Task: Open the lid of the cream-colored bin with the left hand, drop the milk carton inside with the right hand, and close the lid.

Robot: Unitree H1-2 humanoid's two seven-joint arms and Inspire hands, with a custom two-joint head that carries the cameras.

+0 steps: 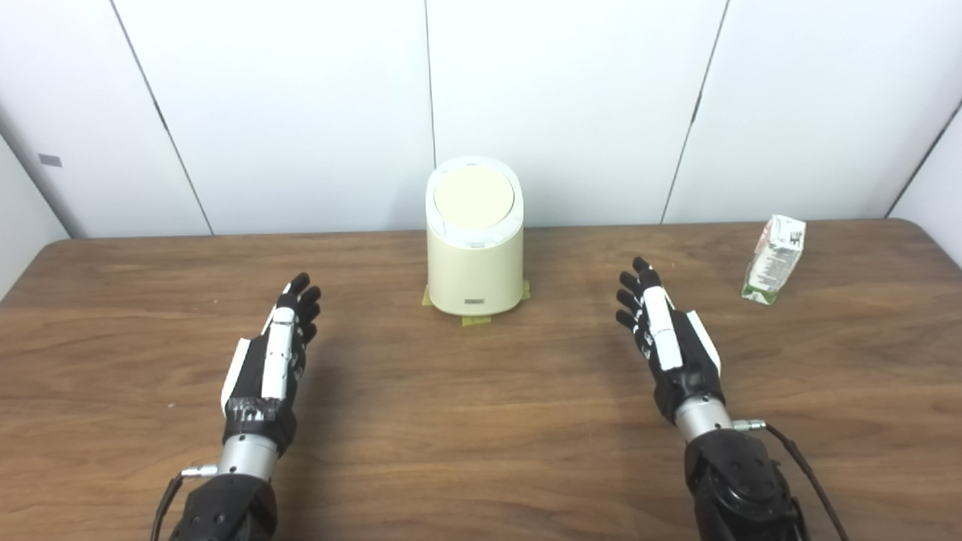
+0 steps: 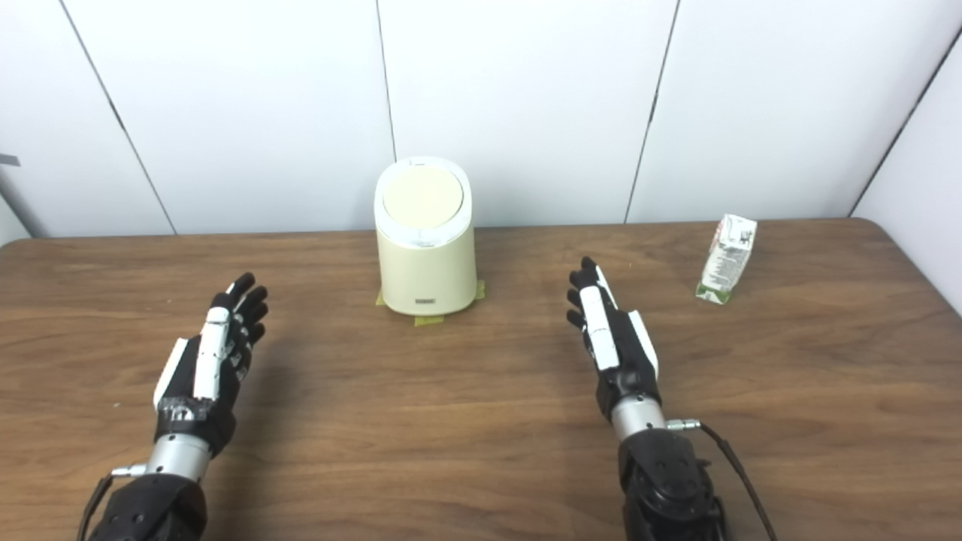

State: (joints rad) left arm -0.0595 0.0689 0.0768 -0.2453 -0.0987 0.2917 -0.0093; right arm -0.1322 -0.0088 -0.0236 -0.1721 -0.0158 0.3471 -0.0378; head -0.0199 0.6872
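— What is around?
— A wooden table (image 1: 481, 421), white wall panels (image 1: 285, 105) behind.
— The things?
— Bin (image 1: 474, 255) at the back middle, lid (image 1: 473, 197) closed; carton (image 1: 774, 259) far right. Left hand (image 1: 272, 353) and right hand (image 1: 665, 334) empty, fingers spread.

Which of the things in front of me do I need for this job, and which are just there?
Needed: bin, its lid shut; milk carton at far right; left hand and right hand, both open and empty.

Just there: yellow tape under the bin; table; white wall panels.
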